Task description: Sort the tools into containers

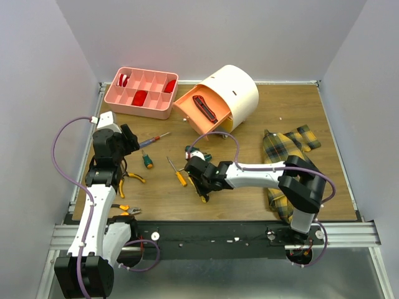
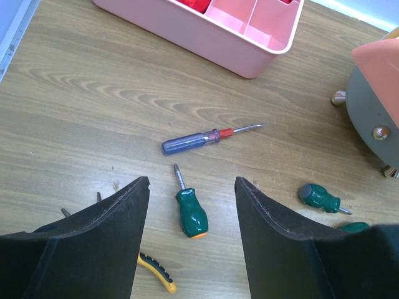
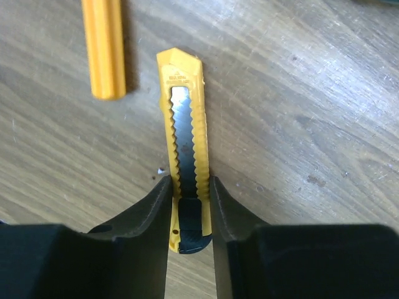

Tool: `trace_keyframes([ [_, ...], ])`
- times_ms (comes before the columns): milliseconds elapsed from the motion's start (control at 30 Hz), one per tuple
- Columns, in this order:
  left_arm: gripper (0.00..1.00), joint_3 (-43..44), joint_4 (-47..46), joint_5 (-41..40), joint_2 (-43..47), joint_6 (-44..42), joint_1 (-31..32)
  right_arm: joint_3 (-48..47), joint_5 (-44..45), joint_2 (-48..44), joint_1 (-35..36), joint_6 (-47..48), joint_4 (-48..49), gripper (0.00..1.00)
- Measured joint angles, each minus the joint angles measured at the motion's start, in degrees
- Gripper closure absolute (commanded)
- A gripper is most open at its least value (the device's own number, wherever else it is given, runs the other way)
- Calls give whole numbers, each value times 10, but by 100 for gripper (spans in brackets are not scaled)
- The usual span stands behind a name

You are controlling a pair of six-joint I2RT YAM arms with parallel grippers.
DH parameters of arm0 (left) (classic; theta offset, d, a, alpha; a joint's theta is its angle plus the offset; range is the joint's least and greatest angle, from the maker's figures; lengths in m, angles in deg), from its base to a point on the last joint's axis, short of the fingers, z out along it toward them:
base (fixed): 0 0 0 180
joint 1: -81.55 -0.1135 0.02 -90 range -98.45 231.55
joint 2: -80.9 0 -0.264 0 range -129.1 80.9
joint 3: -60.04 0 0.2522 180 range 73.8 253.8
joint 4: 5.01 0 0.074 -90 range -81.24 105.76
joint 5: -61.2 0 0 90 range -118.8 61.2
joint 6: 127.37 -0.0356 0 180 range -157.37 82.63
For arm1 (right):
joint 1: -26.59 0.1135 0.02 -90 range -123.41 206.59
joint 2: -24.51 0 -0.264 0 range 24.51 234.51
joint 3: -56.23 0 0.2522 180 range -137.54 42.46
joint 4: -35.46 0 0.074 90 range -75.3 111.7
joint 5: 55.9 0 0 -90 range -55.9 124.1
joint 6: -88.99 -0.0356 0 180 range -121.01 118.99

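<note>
My right gripper [image 1: 201, 185] is low over the table's middle, shut on the black rear end of a yellow utility knife [image 3: 185, 124]; both fingers press its sides [image 3: 189, 187]. My left gripper [image 1: 128, 140] is open and empty [image 2: 192, 184], above a green stubby screwdriver [image 2: 190, 212]. A blue-handled screwdriver [image 2: 193, 140] lies just beyond it. The pink compartment tray [image 1: 140, 93] stands at the back left, with red items in some cells. The cream drawer unit [image 1: 234, 90] stands to its right; its orange drawer [image 1: 204, 109] is open with a dark red tool inside.
A yellow-handled screwdriver [image 1: 180, 177] lies left of the knife. Another green screwdriver [image 2: 319, 198] lies near the drawer unit's feet. Yellow-handled pliers [image 1: 131, 179] and a second pair [image 1: 128, 210] lie by the left arm. A plaid cloth [image 1: 287, 156] lies at the right.
</note>
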Motion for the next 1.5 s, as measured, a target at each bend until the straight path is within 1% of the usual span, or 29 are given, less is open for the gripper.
trace_keyframes([
  [33,32,-3,0,0,1,1,0,7,2,-5,3,6,6,71],
  [100,32,-5,0,0,1,2,0,26,5,-17,10,19,23,81],
  [133,32,-6,0,0,1,2,0,34,8,-22,12,29,32,88],
  [167,32,-7,0,0,1,2,0,39,9,-25,15,37,39,99],
  [300,32,-7,0,0,1,2,0,46,2,-32,20,102,57,99],
  [433,33,-7,-1,0,1,2,0,30,-32,-43,22,170,43,99],
  [500,33,-7,-2,1,0,3,0,7,-57,-65,22,201,32,99],
  [667,33,3,-1,3,-21,5,0,-77,-117,-182,13,254,29,99],
  [767,34,16,-1,10,-35,6,0,-103,-127,-237,3,279,26,99],
  [867,34,28,-1,17,-43,9,0,-144,-120,-252,-20,303,22,99],
  [967,34,42,-1,33,-50,11,0,-204,-102,-229,-70,325,21,99],
  [1033,34,46,-4,58,-52,8,0,-250,-85,-193,-114,342,26,99],
  [1167,37,46,-15,124,-56,4,0,-383,-54,-75,-189,367,21,99],
  [1300,37,46,-24,171,-72,4,2,-478,-43,18,-226,385,-23,99],
  [1367,37,46,-27,178,-78,3,2,-493,-45,39,-231,387,-42,99],
  [1500,37,46,-30,184,-80,-6,-3,-494,-70,58,-232,383,-93,99],
])
